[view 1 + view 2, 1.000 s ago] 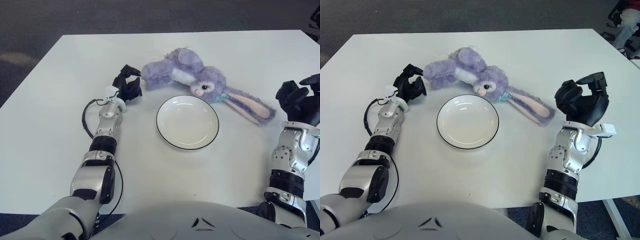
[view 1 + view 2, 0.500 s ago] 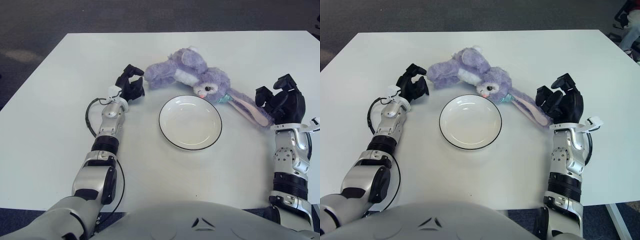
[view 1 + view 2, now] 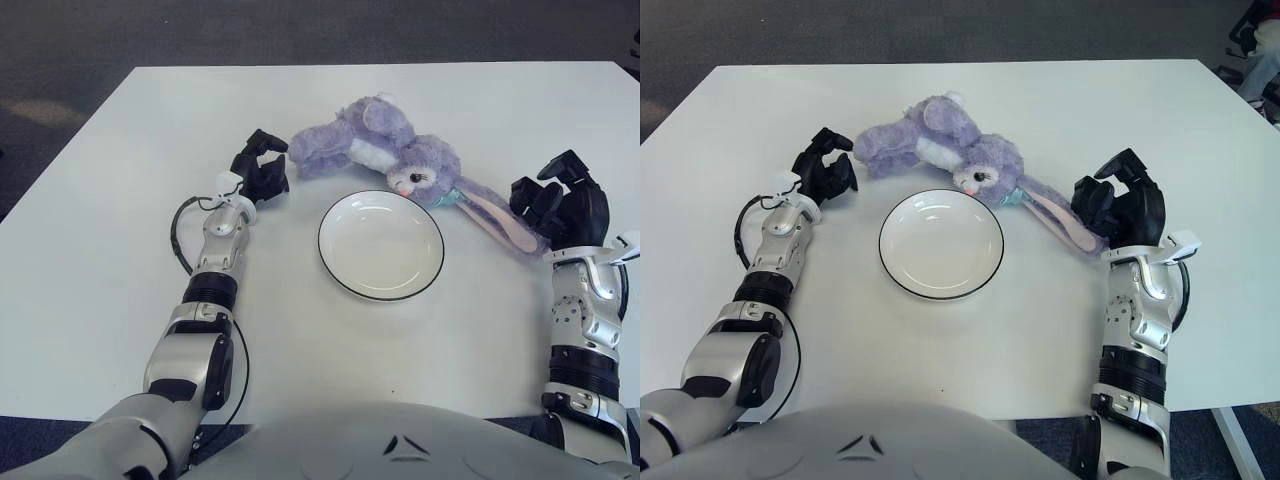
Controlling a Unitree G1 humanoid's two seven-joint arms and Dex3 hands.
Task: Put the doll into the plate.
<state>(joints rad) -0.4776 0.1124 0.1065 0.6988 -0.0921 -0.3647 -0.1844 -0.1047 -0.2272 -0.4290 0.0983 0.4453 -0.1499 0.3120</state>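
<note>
A purple plush rabbit doll (image 3: 375,140) lies on its side on the white table, just behind a white plate (image 3: 381,262) with a dark rim. Its long ears (image 3: 490,212) trail to the right. My left hand (image 3: 260,168) shows at the doll's left end, right beside its foot, fingers loosely curled and holding nothing. Over on the right, my right hand (image 3: 1118,203) is at the tip of the ears, with the fingers curled over the tip but not closed on it. Nothing lies in the plate.
The white table (image 3: 110,260) reaches out to both sides, with dark carpet (image 3: 60,60) beyond its far and left edges. A black cable (image 3: 178,235) loops beside my left forearm. Part of a chair (image 3: 1260,30) shows at the far right.
My right hand has come in leftward from the table's right side to the tip of the doll's ears. The left hand has stayed by the doll's foot. The doll has not moved.
</note>
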